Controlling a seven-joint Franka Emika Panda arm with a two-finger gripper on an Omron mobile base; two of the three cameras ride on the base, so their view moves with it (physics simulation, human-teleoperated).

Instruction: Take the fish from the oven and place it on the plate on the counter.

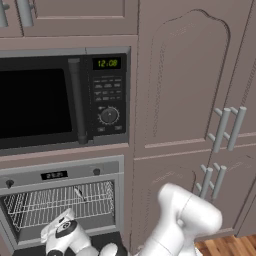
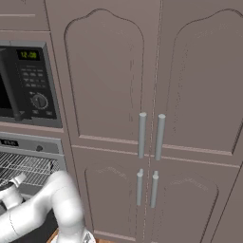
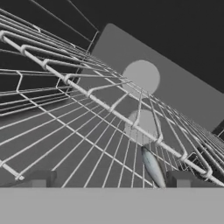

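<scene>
The two-finger dark-tipped gripper stood spread wide, grasping nothing. The slender light grey fish lay on the silver wire rack at its one o'clock. Off-centre, a fingertip might snag a wire.

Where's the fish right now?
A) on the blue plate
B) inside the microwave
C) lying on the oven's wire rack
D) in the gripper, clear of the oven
C: the fish lies on the wire rack inside the open oven, and in the hand view the open gripper has its fingertips either side of it, not closed on it.
</scene>
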